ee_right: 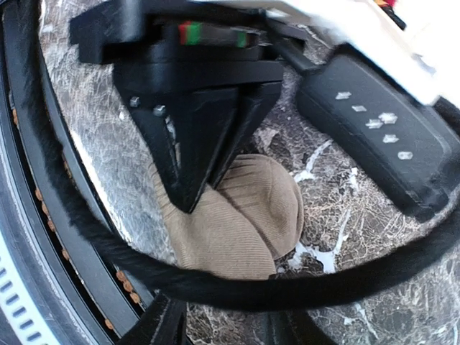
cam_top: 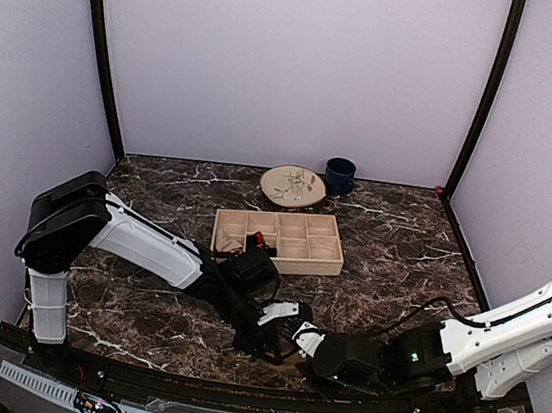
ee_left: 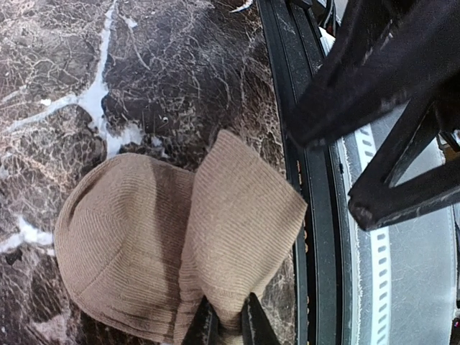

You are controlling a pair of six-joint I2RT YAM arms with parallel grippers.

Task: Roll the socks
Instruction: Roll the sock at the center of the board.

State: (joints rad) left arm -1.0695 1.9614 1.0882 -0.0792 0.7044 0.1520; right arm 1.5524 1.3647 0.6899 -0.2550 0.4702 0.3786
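Dark marble table, pale lilac walls; both my arms meet at the near edge over the tan sock.

The sock lies on the marble just beside the black rail at the table's front, folded, with one ribbed flap lapped over the rounded part. My left gripper is pinched nearly closed on the fabric at the fold. My right gripper hangs close by with its fingers apart, gripping nothing. A black cable loops across the right wrist view in front of the sock. Further back sit a wooden compartment tray, a patterned plate and a dark blue mug, well apart from the sock. I can't make out other socks.
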